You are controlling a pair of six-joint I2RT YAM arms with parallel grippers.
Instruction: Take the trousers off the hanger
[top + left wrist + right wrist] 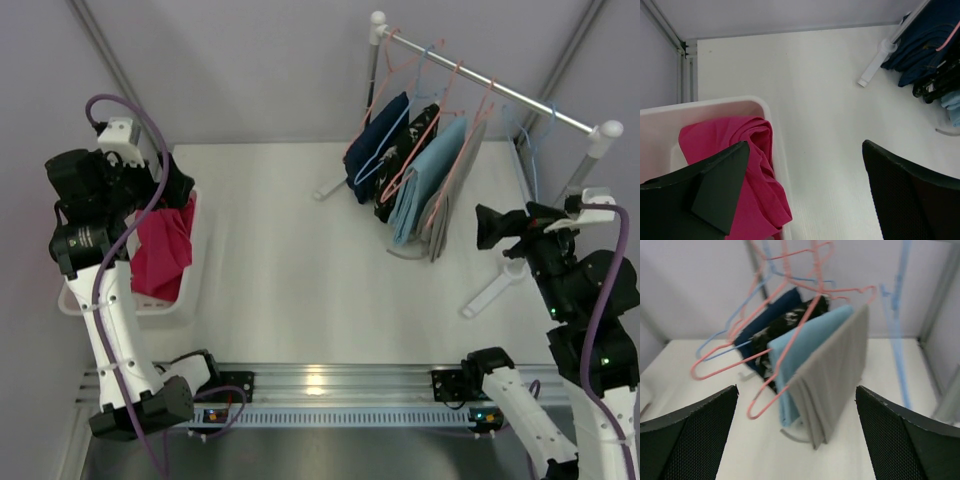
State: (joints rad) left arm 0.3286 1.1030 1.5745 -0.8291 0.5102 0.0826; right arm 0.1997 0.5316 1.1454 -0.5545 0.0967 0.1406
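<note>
Both left gripper and right gripper are held open. Soft, limp navy trousers on the hanger are likely best pinched low down.

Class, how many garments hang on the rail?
4, side by side: navy at the left end, black patterned next, then light blue, then grey on the right. Others may be hidden between.

White basket table left; clothes rail back right.
</note>
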